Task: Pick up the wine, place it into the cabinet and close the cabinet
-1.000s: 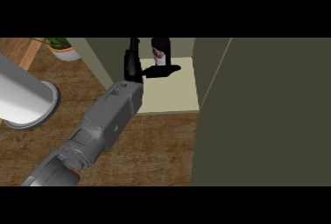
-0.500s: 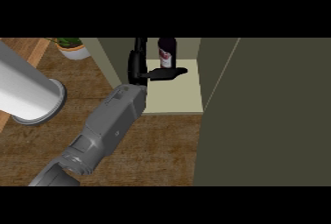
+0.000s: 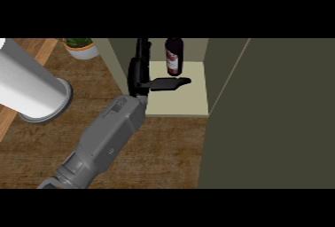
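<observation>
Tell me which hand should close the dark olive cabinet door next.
Probably right: the left hand is open beside the dark wine bottle standing on the cream cabinet shelf. The right hand is not in view.

dark red wine bottle (image 3: 173, 60) stands upright on the pale cabinet shelf (image 3: 180, 104); the open black hand (image 3: 145, 80) is just beside it.

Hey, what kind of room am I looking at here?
Most likely a kitchen or home pantry corner: a wooden counter, an open olive-green cabinet with a wine bottle standing on its shelf, and a small potted plant at the back.
</observation>
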Robot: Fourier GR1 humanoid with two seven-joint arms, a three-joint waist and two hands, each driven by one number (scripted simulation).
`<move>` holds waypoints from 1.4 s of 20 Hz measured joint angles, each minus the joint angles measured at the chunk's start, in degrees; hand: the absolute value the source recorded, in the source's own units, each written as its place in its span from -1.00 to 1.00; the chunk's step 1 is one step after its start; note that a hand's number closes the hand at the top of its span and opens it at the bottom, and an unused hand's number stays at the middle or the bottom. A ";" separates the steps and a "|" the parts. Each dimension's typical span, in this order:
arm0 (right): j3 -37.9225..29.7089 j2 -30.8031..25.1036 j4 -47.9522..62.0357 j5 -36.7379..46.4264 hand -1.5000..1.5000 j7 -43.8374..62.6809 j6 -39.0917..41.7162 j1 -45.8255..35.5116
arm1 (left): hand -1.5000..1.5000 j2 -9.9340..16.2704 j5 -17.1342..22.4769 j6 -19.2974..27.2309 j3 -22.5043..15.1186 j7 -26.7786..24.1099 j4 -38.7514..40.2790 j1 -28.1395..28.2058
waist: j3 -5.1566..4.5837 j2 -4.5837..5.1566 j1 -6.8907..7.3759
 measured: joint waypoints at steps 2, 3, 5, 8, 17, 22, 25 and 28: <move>0.16 0.05 -0.06 0.06 -1.00 0.18 -0.38 -0.28 | -1.00 0.42 -0.42 0.67 -1.16 1.65 -4.57 2.45 | -0.01 -0.03 0.10; 0.66 0.06 -0.06 0.14 -1.00 0.24 -0.50 -0.34 | -1.00 0.75 -0.53 0.91 -1.74 2.58 -7.17 3.79 | -0.01 -0.06 0.15; 0.57 -0.03 -0.08 0.26 -1.00 0.66 -1.02 -0.81 | -1.00 0.78 -1.08 1.84 -3.54 3.86 -12.42 7.23 | -0.01 -0.16 0.38; 0.52 -0.19 -0.13 0.33 -1.00 1.22 -1.43 -1.62 | -1.00 1.51 -1.78 3.31 -5.92 5.63 -20.37 12.86 | -0.01 -0.12 0.41; 1.28 -0.66 -0.29 0.55 -1.00 2.69 -2.31 -3.63 | -1.00 3.93 -5.82 8.47 -13.67 7.74 -42.02 29.62 | -0.01 0.23 -0.34; 2.10 -1.41 -0.17 0.79 1.00 4.88 -2.55 -4.90 | -1.00 6.54 -8.28 10.03 -17.11 7.73 -52.58 38.56 | -0.01 0.44 -0.56; 3.92 -4.24 -0.04 0.89 1.00 5.60 0.47 -4.57 | -1.00 8.74 -9.25 10.53 -18.46 7.80 -57.81 42.84 | 0.00 0.41 -0.65; 7.18 -6.43 -0.06 0.72 1.00 6.46 3.43 -4.17 | -1.00 10.43 -9.98 11.24 -18.88 7.60 -61.04 46.10 | 0.02 0.42 -0.71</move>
